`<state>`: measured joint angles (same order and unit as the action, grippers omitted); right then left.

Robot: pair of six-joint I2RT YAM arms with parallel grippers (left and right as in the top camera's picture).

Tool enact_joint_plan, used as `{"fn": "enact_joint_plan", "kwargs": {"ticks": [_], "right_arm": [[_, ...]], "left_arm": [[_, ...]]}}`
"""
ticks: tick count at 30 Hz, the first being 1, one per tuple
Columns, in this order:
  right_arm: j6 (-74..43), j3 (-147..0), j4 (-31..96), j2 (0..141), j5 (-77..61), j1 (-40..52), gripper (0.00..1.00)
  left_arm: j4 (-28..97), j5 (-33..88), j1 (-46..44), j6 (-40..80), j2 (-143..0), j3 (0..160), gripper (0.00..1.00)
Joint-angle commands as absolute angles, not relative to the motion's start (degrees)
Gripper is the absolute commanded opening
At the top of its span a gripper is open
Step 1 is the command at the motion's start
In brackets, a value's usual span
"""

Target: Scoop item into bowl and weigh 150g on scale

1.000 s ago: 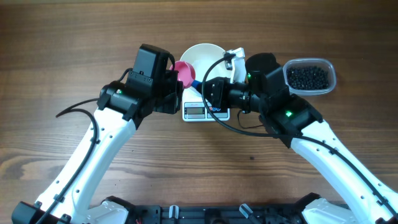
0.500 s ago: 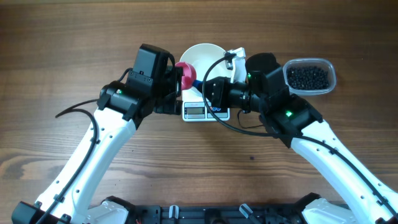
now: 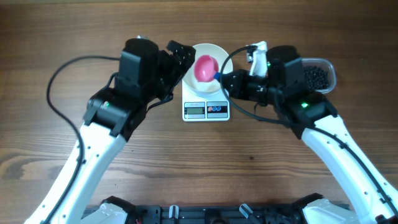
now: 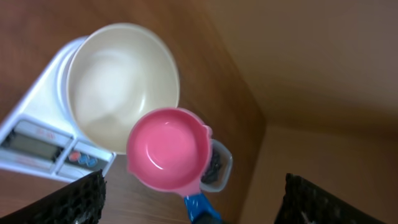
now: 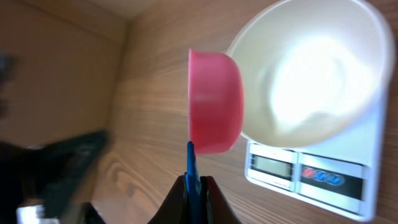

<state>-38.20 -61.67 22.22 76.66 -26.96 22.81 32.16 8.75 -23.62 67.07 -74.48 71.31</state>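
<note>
Right gripper (image 5: 194, 186): clenched on the blue handle of the pink scoop (image 3: 205, 67).
Scoop: empty, cup above the white bowl (image 3: 217, 52) on the scale (image 3: 206, 111); handle runs left-right.
Left gripper (image 3: 179, 61): released, holding nothing, beside the bowl's left rim.
Black beads (image 3: 316, 76): in the clear container (image 3: 331, 67), to the right of the right gripper, behind its wrist.
Judgement: right arm is nearer; the scoop must swing rightward.

The overhead camera looks straight down from high above the brown wooden table (image 3: 50, 37) and takes in the whole scene, while the left wrist camera faces right and the right wrist camera faces left, both close in and sharing the round white bowl (image 4: 118, 74), the flat white rectangular scale (image 5: 298, 171) and the pink round plastic scoop (image 5: 214, 102).
</note>
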Motion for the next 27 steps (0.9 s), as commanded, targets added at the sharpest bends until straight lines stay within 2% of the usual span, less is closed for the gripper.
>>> {"fn": "enact_joint_plan", "kwargs": {"ticks": [1,8,10,14,16,27], "right_arm": [[-32.53,-62.92,25.04,74.22,-27.22,19.14,0.04],[-28.45,-62.92,30.20,66.78,-26.96,12.10,0.04],[-27.16,-62.92,32.69,64.77,-26.98,8.84,0.04],[-23.94,-62.92,37.17,62.72,-26.98,2.48,0.04],[-23.35,-62.92,39.00,62.72,-26.98,0.19,0.04],[-21.39,-62.92,42.85,62.78,-26.30,-3.40,0.04]], "left_arm": [[31.90,7.77,-23.73,49.25,-70.85,71.59,0.96],[36.34,8.03,-23.81,45.12,-70.32,71.57,0.94],[38.92,8.12,-24.05,42.63,-70.85,71.57,0.78],[43.24,8.01,-27.16,37.76,-73.97,71.09,0.24],[45.17,7.60,-28.95,37.67,-76.12,71.02,0.04],[41.15,-3.40,-38.44,37.65,-88.97,66.74,0.04]]}}
